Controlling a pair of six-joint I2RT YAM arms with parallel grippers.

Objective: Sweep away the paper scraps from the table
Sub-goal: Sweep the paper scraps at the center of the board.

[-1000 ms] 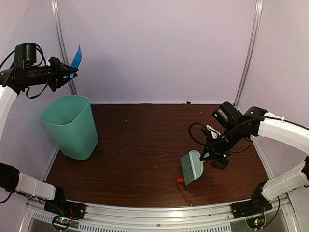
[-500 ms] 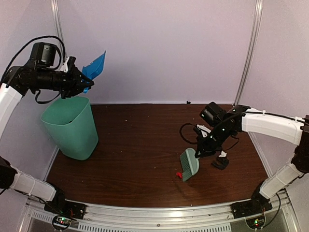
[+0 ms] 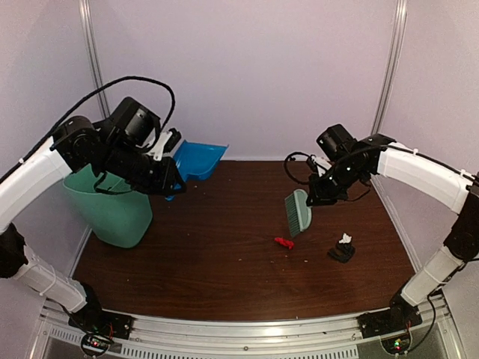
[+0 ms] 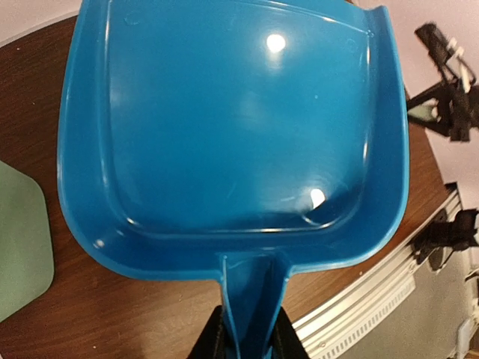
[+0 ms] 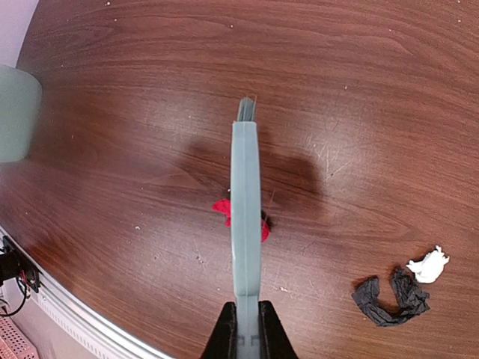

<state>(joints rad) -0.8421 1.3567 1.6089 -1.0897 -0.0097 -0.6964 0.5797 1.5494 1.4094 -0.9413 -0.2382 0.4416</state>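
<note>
Left arm reaches over the mint-green bin (image 3: 112, 206). Left gripper (image 4: 247, 338) pinches the handle of the blue dustpan (image 3: 199, 159), one finger pressed against each side of the handle. The pan hangs in the air above the far left part of the table (image 3: 217, 217), just beside the bin's rim, with its open mouth pointing away from the arm. From the left wrist view the pan's glossy inner face fills the frame, with ceiling lights glinting in it.

Right arm arcs in from the right side. Right gripper (image 5: 245, 329) is clamped on the handle of the pale green hand brush (image 3: 297, 212), jaws tight against it. The brush is seen edge-on from the wrist and its head points out over the wood. Its shadow falls on the tabletop a little apart from it, so the brush looks raised off the surface.

Paper scraps, three in view:
- Red scrap (image 3: 284, 242) lies on the table near the middle, toward the right and the near edge. In the overhead view it sits just below the brush head. From the wrist view it peeks out on both sides of the brush.
- Black scrap (image 3: 342, 255), curled, lies further right and well apart from the red one.
- White scrap (image 3: 345, 239) touches the black one on its far side.

A few tiny pale specks dot the wood. The right wrist view catches the bin at its left edge.
</note>
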